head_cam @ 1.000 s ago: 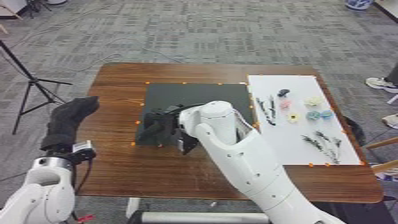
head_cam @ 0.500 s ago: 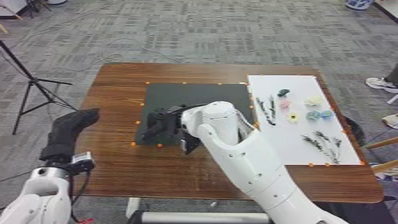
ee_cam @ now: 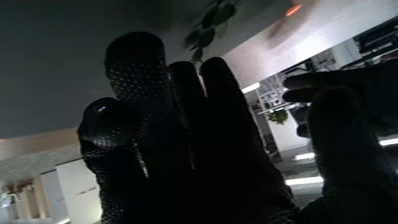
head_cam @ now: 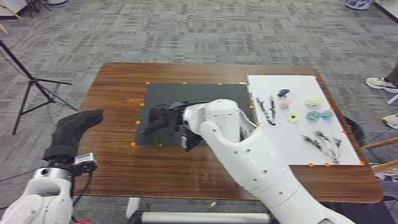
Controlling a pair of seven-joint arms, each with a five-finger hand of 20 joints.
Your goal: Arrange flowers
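Black-gloved left hand (head_cam: 75, 127): over left side of brown wooden tabletop (head_cam: 115, 170), fingers mostly straight, nothing held. Black-gloved right hand (head_cam: 160, 121): over dark gray mat (head_cam: 204, 92), fingers extended, thumb spread apart. Dark leafy sprig (ee_cam: 208, 36) near fingertips, can't tell if touching. White rectangular board (head_cam: 266, 84), right: thin dark stems (head_cam: 273, 112), small pink flower (head_cam: 284, 105), yellow flower (head_cam: 293, 117), cream flower (head_cam: 313, 101), pale-blue flowers (head_cam: 314, 115); leafy dark branches (head_cam: 320, 144) at near part.
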